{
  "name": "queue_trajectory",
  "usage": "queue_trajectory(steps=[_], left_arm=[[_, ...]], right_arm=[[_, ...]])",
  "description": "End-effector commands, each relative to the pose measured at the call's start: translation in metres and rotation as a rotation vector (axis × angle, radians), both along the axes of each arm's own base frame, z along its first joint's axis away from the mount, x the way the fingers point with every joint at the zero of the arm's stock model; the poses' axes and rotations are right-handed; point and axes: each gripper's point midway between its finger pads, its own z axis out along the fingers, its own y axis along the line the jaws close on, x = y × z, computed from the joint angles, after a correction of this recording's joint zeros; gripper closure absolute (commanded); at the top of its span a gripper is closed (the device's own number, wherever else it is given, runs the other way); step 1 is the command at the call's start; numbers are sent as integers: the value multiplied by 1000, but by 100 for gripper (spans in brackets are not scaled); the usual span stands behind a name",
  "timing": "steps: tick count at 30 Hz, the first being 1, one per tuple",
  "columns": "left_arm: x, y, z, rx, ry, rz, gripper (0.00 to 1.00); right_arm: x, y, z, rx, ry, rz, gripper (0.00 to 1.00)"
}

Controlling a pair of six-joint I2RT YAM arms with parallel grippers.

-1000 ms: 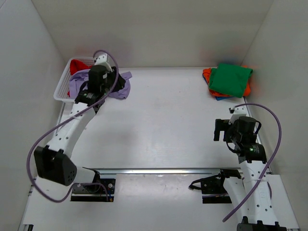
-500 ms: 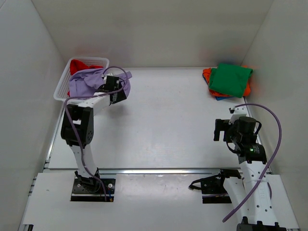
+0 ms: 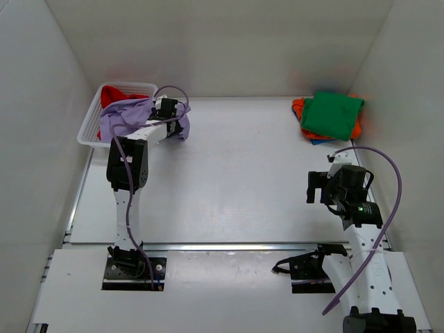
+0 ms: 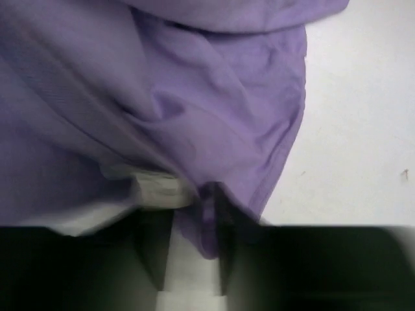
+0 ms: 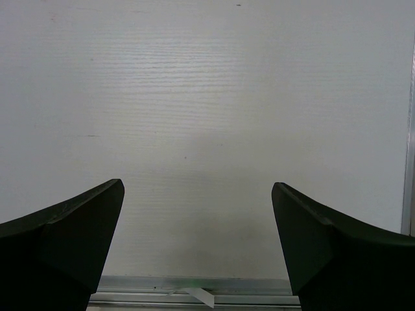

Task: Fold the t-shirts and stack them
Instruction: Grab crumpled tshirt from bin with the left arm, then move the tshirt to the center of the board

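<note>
The lavender-purple t-shirt (image 3: 128, 114) hangs over the rim of the white mesh basket (image 3: 87, 128), and one end reaches the table by my left gripper (image 3: 168, 111). In the left wrist view my left gripper (image 4: 193, 223) is closing on a fold of this shirt (image 4: 194, 110), which fills most of the view. A red t-shirt (image 3: 114, 94) lies in the basket. At the far right a folded green t-shirt (image 3: 333, 114) tops a pile with an orange one (image 3: 298, 107) and a blue edge (image 3: 316, 141). My right gripper (image 3: 318, 187) (image 5: 198, 186) is open and empty above bare table.
White walls close in the table on the left, back and right. A metal rail (image 3: 229, 245) runs along the near edge of the table and also shows in the right wrist view (image 5: 194, 284).
My left arm has come down at the basket edge to just above the table. The right arm has barely moved.
</note>
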Motion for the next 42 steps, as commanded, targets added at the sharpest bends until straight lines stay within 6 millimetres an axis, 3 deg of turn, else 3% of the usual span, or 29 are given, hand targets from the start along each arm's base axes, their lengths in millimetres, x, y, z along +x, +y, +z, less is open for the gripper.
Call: queue_trajectory(steps=[1, 2, 4, 5, 6, 8, 9, 11, 12, 13, 14, 15, 17, 20, 23, 26, 29, 30, 31, 32, 33, 34, 35, 37, 38, 39, 40, 42], left_arm=[[9, -1, 18, -66, 5, -32, 94], [9, -3, 24, -86, 3, -38, 100], [5, -7, 44, -113, -13, -69, 100], [2, -10, 77, -107, -63, -89, 100], [3, -16, 97, -87, -105, -99, 100], [-5, -29, 198, -56, -304, -147, 100], [-12, -42, 224, -46, -357, -166, 100], [-40, -65, 339, -49, -585, -236, 100], [-52, -79, 361, -59, -624, -283, 100], [-74, -92, 412, -75, -722, -343, 100], [-93, -93, 456, -85, -798, -362, 100], [-109, -103, 480, -120, -843, -404, 100], [-149, -97, 545, -229, -978, -451, 100], [-189, -91, 580, -361, -1046, -550, 100], [-218, -101, 578, -406, -1022, -629, 100], [-235, -118, 553, -528, -944, -748, 100], [-222, -121, 505, -531, -818, -716, 100], [-215, -123, 473, -539, -738, -697, 100], [-204, -122, 430, -535, -642, -667, 100], [-199, -118, 409, -538, -605, -630, 100], [-195, -116, 363, -538, -521, -589, 100], [-189, -107, 318, -517, -456, -533, 100], [-175, -90, 298, -480, -452, -447, 100], [-167, -66, 214, -432, -313, -329, 100], [-159, -48, 202, -427, -311, -273, 95], [-157, -37, 174, -425, -265, -238, 85], [-157, -28, 152, -424, -221, -207, 82], [-155, -16, 133, -404, -185, -178, 72]], right_arm=[[6, -1, 5, -5, -29, 9, 5], [6, 0, 6, -3, -29, 10, 5], [6, 1, 4, -1, -24, 12, 5], [5, 1, -1, -2, -13, 16, 5], [6, 2, 4, 0, -28, 19, 5], [6, 2, 2, -3, -23, 17, 5], [6, 1, 5, -9, -33, 12, 5], [6, 1, 5, -6, -32, 8, 5], [5, 2, 4, -7, -30, 15, 5], [6, 1, 5, -8, -35, 12, 5], [5, 1, 3, -9, -29, 12, 5], [6, 2, 4, -9, -31, 13, 4], [4, 0, 7, -9, -41, 8, 5], [4, -3, 9, -13, -61, -4, 5], [3, -2, 15, -10, -85, -8, 5], [3, -1, 15, -10, -85, -3, 5], [4, 0, 17, -10, -93, 3, 5], [4, 0, 15, -9, -83, -2, 5], [4, 0, 15, -13, -81, 9, 5], [5, 1, 14, -11, -76, 6, 5], [3, 2, 11, -8, -64, 19, 4], [6, 5, 12, -3, -67, 26, 5], [5, 6, 9, -2, -51, 32, 6], [6, 9, 6, -4, -42, 55, 7], [6, 13, 4, -2, -29, 65, 7], [5, 14, 5, -6, -33, 78, 7], [6, 14, 8, -12, -39, 79, 7], [6, 18, 9, 5, -44, 94, 7]])
